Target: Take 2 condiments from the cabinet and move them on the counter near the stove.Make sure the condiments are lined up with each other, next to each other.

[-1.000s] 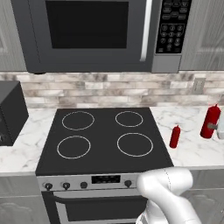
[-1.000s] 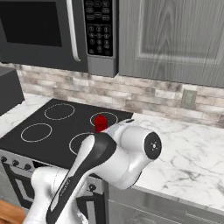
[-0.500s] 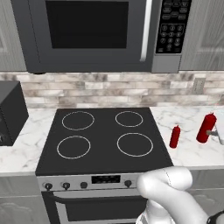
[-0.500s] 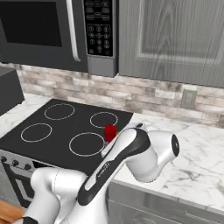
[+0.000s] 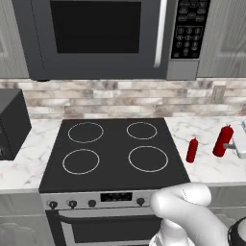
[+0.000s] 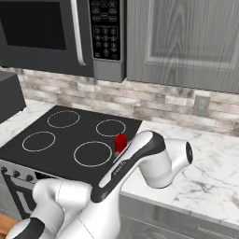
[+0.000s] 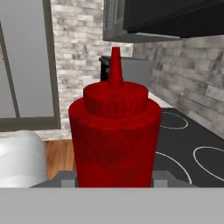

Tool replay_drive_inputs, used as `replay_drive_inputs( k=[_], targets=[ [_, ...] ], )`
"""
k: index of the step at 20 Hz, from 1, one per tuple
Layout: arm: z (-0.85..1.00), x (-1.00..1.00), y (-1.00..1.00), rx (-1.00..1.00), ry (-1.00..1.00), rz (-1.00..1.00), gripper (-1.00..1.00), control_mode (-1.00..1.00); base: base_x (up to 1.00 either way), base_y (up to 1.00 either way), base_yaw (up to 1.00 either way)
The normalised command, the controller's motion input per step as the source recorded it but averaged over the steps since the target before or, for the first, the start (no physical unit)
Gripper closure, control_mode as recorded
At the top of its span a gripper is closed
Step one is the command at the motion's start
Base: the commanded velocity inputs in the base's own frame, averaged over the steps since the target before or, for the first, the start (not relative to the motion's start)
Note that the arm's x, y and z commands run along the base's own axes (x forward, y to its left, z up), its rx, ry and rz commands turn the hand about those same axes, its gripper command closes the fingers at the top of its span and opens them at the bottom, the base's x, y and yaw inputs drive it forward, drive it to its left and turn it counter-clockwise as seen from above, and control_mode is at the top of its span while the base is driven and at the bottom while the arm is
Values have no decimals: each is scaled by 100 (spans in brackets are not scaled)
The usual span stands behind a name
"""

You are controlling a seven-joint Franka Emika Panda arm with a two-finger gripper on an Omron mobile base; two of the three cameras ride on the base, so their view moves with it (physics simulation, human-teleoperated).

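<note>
One red squeeze bottle (image 5: 192,150) stands upright on the white marble counter (image 5: 206,169), just right of the black stove (image 5: 110,149). A second red bottle (image 5: 223,141), slightly tilted, is a short way to its right and low over the counter. My gripper (image 5: 229,143) is shut on it from the right. In the hand view this held bottle (image 7: 114,135) sits between the dark fingertips (image 7: 65,177), nozzle up. I cannot tell whether its base touches the counter. In the right base view my arm hides the gripper, and a red bottle (image 6: 121,142) peeks out behind it.
A black-and-steel microwave (image 5: 105,38) hangs over the stove. A grey wall cabinet (image 6: 186,42) with its door shut is to the right of it. A dark appliance (image 5: 12,122) stands on the counter at the left. There is open marble (image 6: 210,177) right of the bottles.
The held bottle has come down and a little to the left, closer to the standing bottle. The standing bottle has not moved.
</note>
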Motion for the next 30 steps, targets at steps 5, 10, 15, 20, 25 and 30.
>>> replay_drive_inputs(
  k=[5,10,15,20,25,30],
  targets=[
    [-8,10,0,0,2,0,100,-100,0,0,0],
    [-22,15,0,-1,1,0,100,-100,0,0,0],
    [-34,10,-4,0,0,0,100,-100,0,0,0],
    [-34,8,-10,0,0,0,100,-100,0,0,0],
    [-28,10,-11,0,0,0,100,-100,0,0,0],
    [-28,13,-12,0,0,0,100,-100,0,0,0]
  ],
)
